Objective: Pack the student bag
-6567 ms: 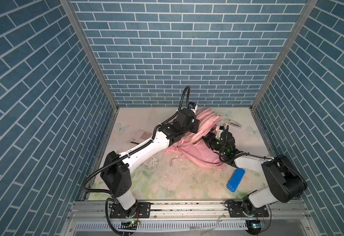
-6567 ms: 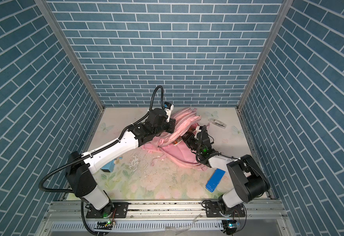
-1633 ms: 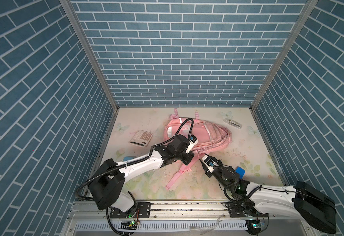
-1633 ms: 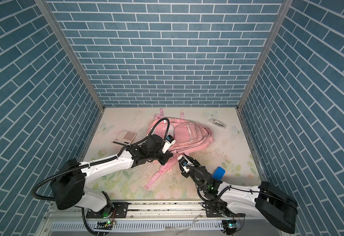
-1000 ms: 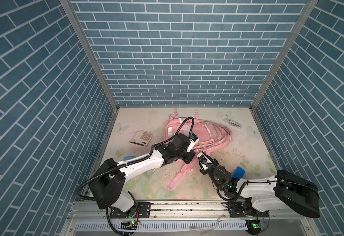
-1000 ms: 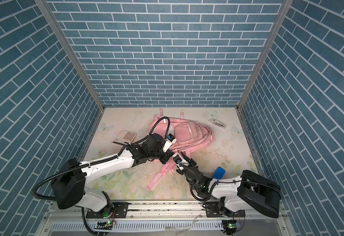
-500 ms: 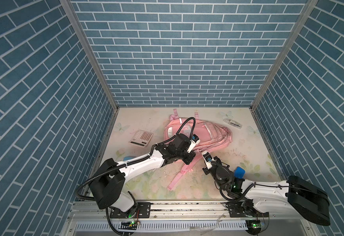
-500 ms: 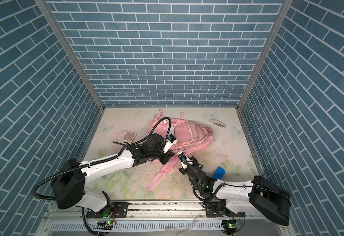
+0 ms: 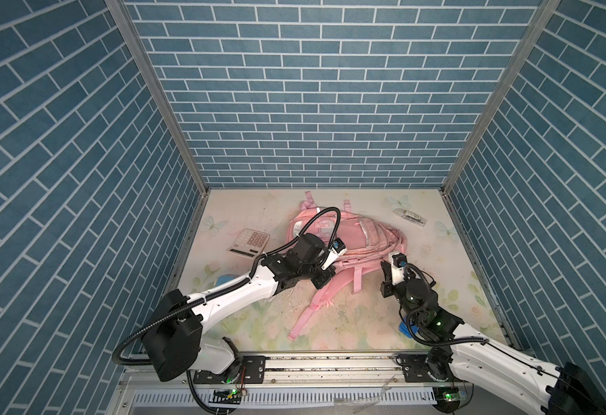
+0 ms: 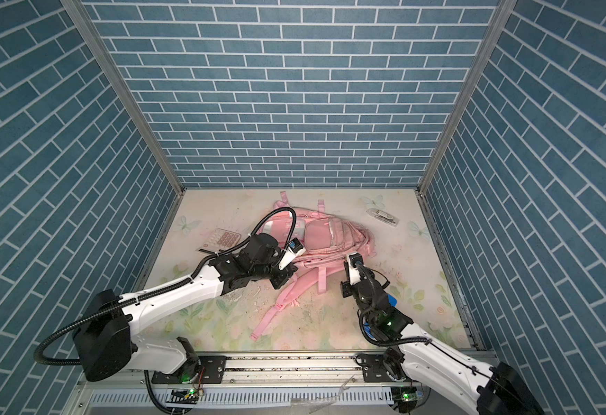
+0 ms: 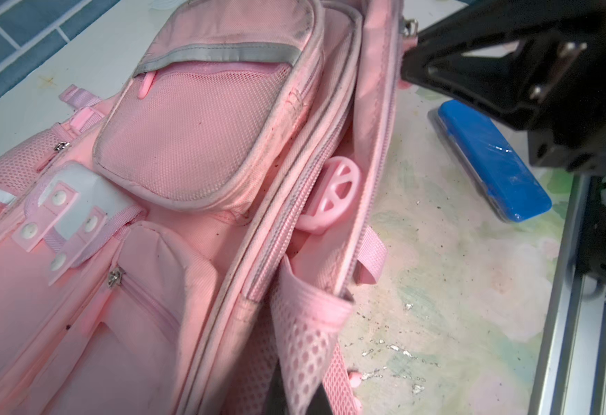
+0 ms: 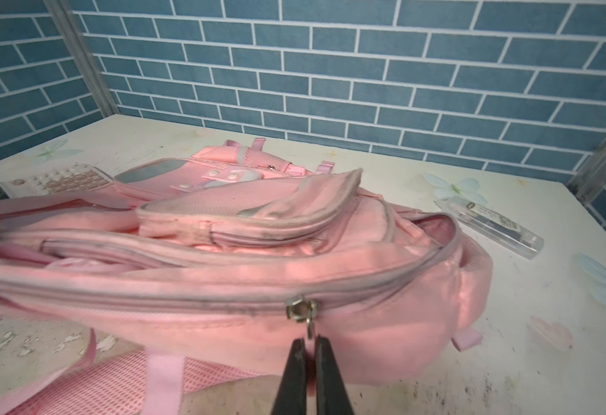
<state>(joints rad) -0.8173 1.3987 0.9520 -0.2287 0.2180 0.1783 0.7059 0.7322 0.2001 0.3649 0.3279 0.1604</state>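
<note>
The pink student bag [image 9: 351, 237] [image 10: 324, 237] lies flat at the middle back of the table, its straps trailing toward the front. My left gripper [image 9: 324, 278] [image 10: 283, 278] [image 11: 301, 399] is shut on the mesh side pocket [image 11: 308, 323] at the bag's near left edge. My right gripper [image 9: 387, 267] [image 10: 346, 267] [image 12: 308, 345] is shut on the metal zipper pull [image 12: 309, 328] of the bag's [image 12: 330, 280] main compartment. That compartment gapes open in the left wrist view, with a pink spoked disc [image 11: 333, 194] inside the bag [image 11: 200, 143].
A white and pink calculator [image 9: 249, 242] [image 10: 222, 240] lies left of the bag. A clear pen box [image 9: 409, 216] [image 12: 492, 222] sits at the back right. A blue case [image 11: 492, 161] [image 10: 391, 300] lies under my right arm. Brick walls enclose three sides.
My right gripper has closed on the zipper pull and moved to the right along the bag's near edge. The left gripper has moved lower and taken a new hold on the bag.
</note>
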